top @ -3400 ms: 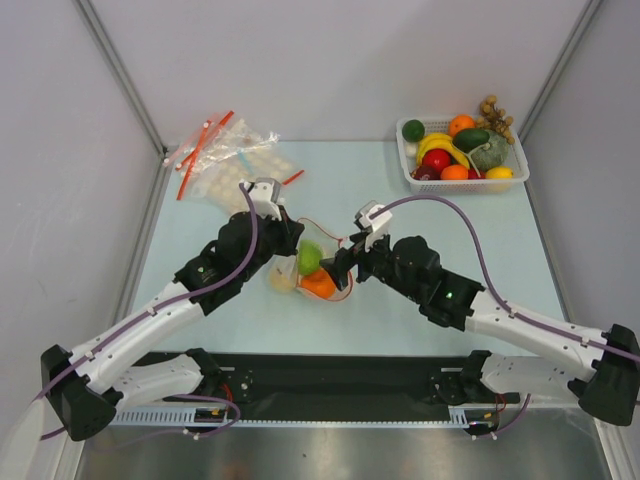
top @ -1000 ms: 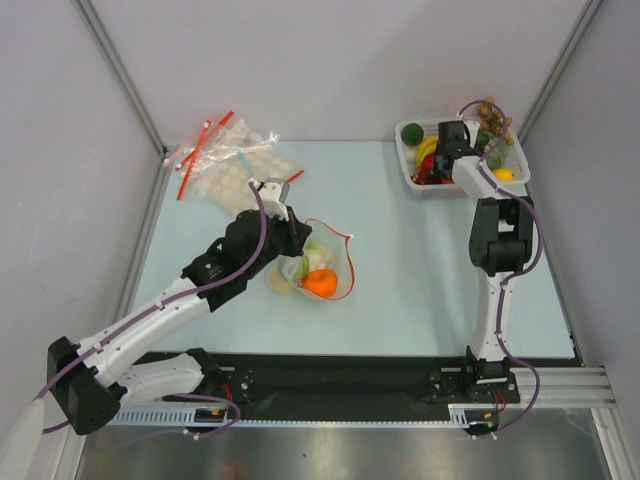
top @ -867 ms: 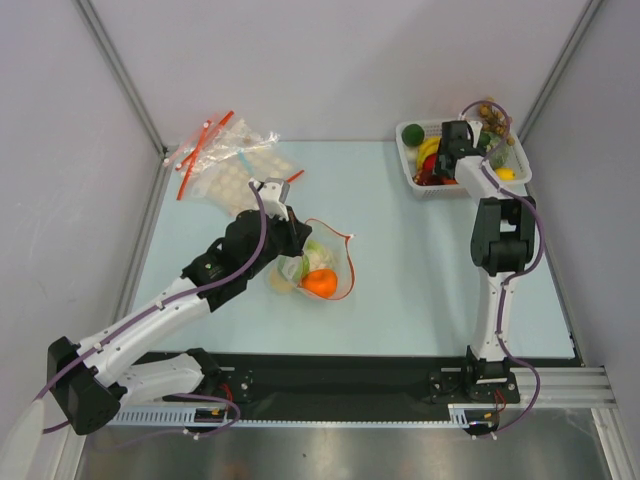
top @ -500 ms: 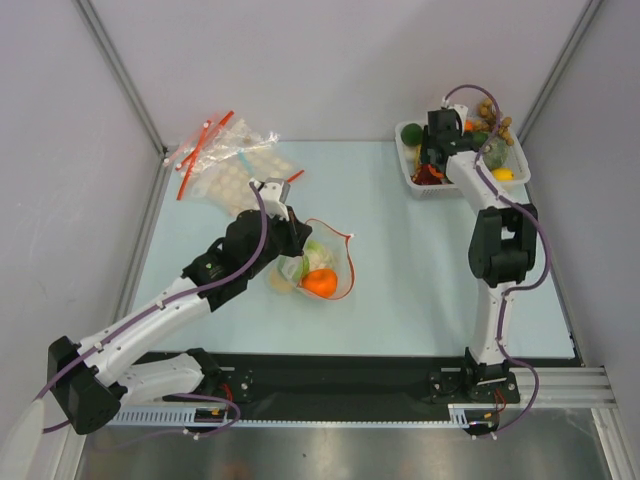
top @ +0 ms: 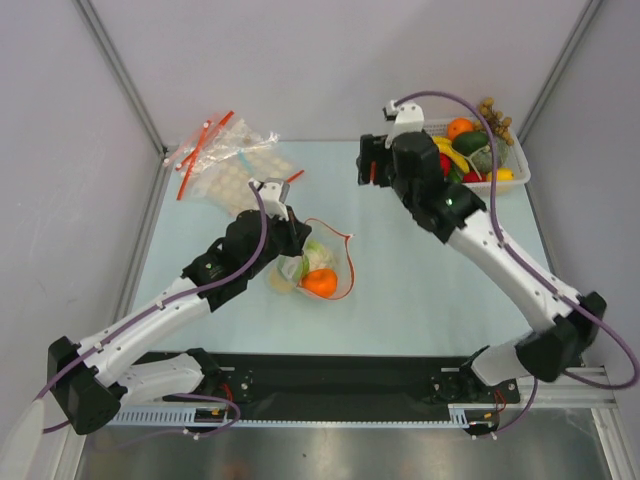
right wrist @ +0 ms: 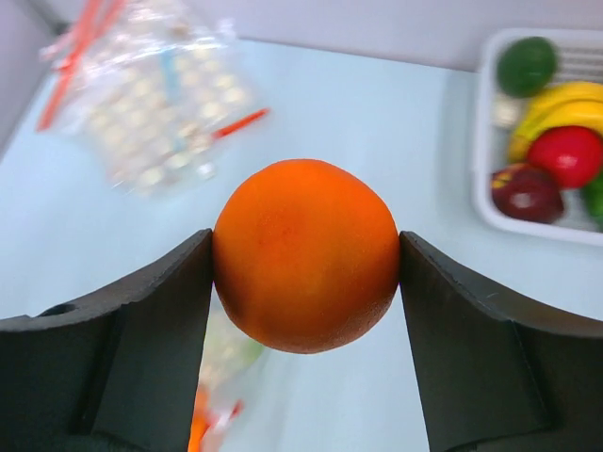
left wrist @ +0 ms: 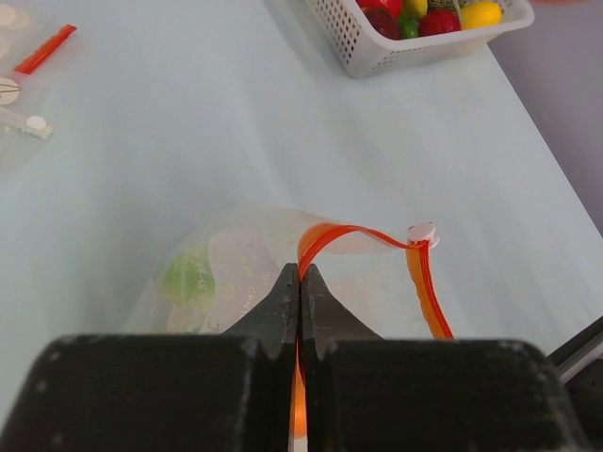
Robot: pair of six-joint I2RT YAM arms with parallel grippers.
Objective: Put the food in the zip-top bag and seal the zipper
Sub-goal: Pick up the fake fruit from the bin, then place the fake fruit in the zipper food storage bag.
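Over at the far left of the table lies a heap of disc-dotted bags with red strips. To their right and nearer, the left gripper is closed tight, its fingertips pinching the zipper of the zip-top bag. The red-orange strip rises from the pinch, arches over to the right and ends at the white slider, then runs back down toward the camera, so the mouth stands agape on the bag's right side. The bag rests on the table near its middle. Inside it sit a green piece, a pale piece at the left end and an orange piece at the near end.

Right of the bag and farther back, the right gripper hangs above the table, well apart from the bag. Its fingers are spread just as wide as an orange, which they clamp from both sides. At the far right corner stands a white basket holding more food: a banana, a red apple, a green round piece, another orange, a lemon.
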